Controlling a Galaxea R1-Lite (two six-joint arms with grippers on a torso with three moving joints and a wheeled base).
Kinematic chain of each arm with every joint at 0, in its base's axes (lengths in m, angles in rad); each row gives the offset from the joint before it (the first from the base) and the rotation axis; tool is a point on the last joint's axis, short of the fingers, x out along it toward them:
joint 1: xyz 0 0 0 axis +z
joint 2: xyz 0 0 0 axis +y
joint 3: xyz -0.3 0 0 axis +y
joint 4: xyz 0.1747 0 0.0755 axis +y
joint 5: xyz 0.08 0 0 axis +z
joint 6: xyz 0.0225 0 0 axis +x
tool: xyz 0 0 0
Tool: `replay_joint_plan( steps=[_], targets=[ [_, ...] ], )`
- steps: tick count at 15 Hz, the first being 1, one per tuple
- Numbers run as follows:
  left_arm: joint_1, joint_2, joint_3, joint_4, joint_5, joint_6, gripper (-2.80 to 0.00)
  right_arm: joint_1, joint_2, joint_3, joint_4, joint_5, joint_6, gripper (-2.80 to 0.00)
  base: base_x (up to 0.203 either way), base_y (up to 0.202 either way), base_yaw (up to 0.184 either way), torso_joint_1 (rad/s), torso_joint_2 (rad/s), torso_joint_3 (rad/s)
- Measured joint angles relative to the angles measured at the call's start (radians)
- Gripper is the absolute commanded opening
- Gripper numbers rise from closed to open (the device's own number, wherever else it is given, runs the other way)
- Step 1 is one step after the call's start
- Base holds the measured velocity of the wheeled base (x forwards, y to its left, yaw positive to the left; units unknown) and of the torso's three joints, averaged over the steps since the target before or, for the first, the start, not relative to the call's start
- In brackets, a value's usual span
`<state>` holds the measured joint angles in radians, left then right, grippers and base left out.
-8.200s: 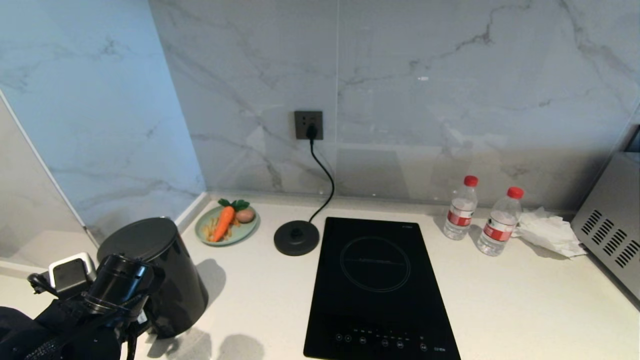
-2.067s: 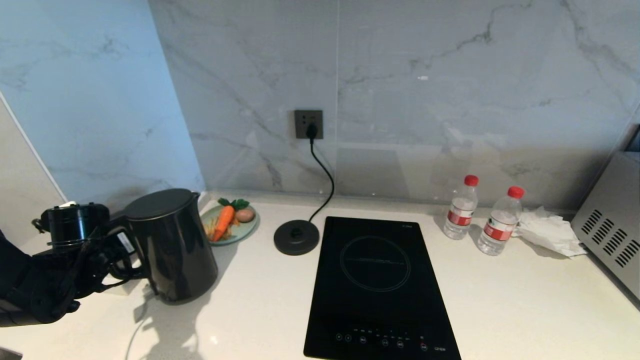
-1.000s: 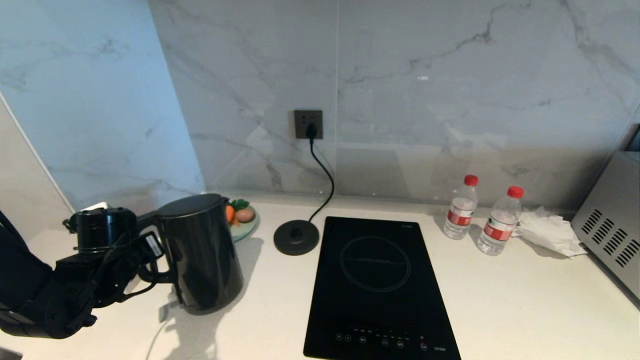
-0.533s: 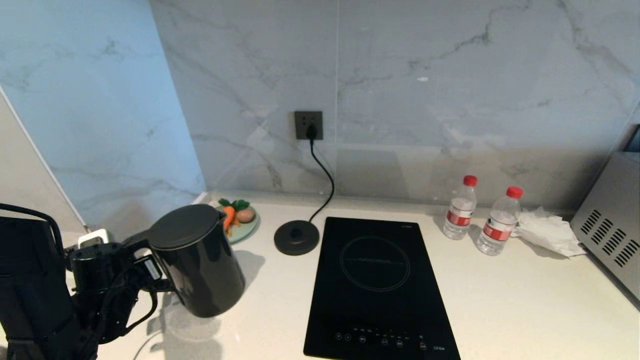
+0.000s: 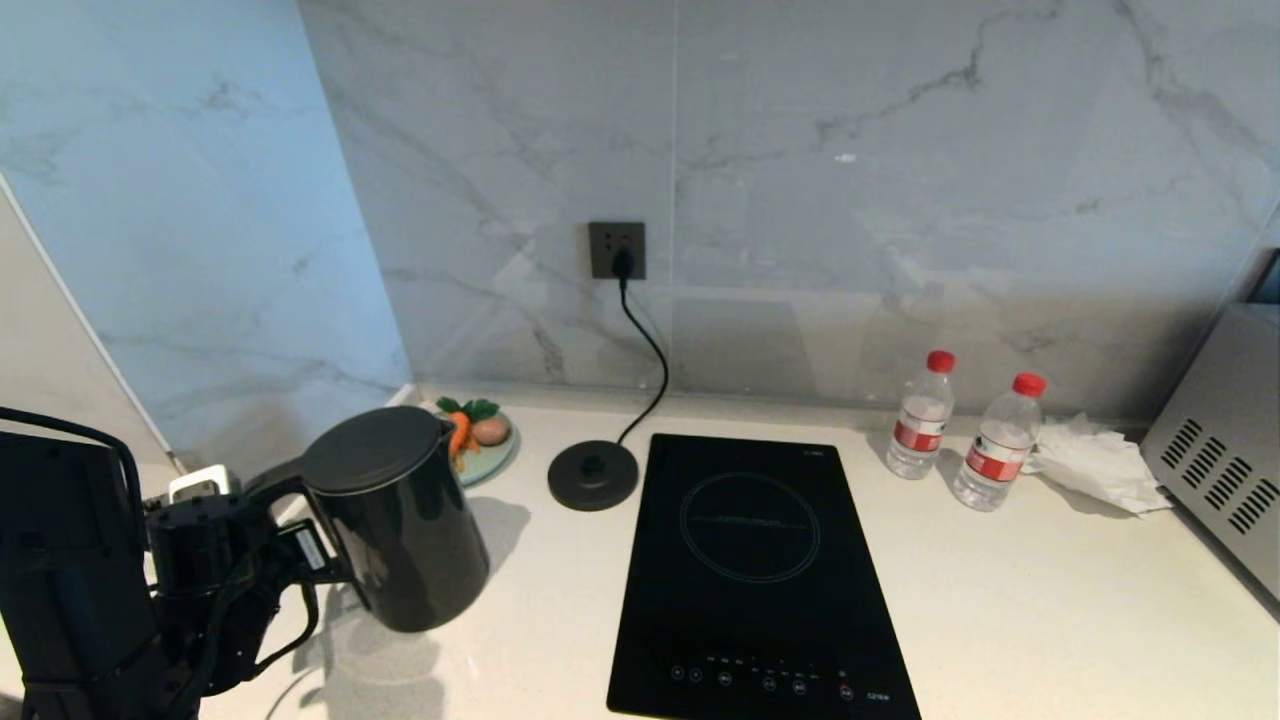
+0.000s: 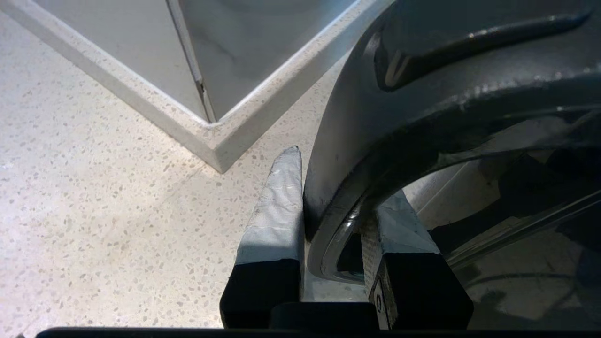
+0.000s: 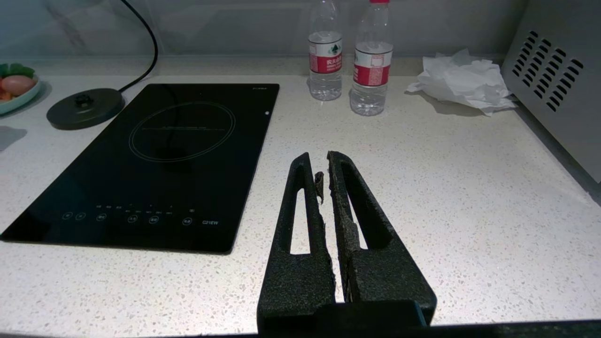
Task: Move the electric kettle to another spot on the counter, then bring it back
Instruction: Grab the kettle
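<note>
Standing between the kettle and the hob, a round black base disc is noted near the counter's back edge, its cord running up to a wall socket. A green plate carrying a carrot and an egg is seen just behind the kettle, partly hidden by it. The black induction hob occupies the counter's middle. Two red-capped water bottles and a crumpled tissue are found toward the right back corner, beside a grey appliance.

The electric kettle is located near the counter's left end. It is glossy black, cylindrical, lidded, and upright with its base on the counter.

The left pincer is clamped on the kettle's loop handle. The right pincer is observed closed and empty above the counter's front right portion.
</note>
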<state>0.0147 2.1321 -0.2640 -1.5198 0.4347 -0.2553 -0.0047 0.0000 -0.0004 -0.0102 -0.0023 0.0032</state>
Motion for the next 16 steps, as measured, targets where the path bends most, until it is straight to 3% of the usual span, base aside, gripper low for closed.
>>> replay_joint_plan(
  steps=[7, 8, 16],
  targets=[
    [0.003, -0.044, -0.001, 0.003, 0.001, 0.014, -2.8, 0.0, 0.0, 0.0, 0.0, 0.0, 0.001, -2.8, 0.0, 0.0, 0.0, 0.0, 0.0, 0.0],
    [0.003, -0.045, 0.0, 0.002, 0.001, 0.015, 0.0, 0.0, 0.0, 0.0, 0.0, 0.0, 0.001, -2.8, 0.0, 0.0, 0.0, 0.0, 0.0, 0.0],
    [0.007, -0.041, -0.007, -0.002, 0.003, 0.014, 0.0, 0.0, 0.0, 0.0, 0.001, -0.001, 0.001, -2.8, 0.0, 0.0, 0.0, 0.0, 0.0, 0.0]
  ],
)
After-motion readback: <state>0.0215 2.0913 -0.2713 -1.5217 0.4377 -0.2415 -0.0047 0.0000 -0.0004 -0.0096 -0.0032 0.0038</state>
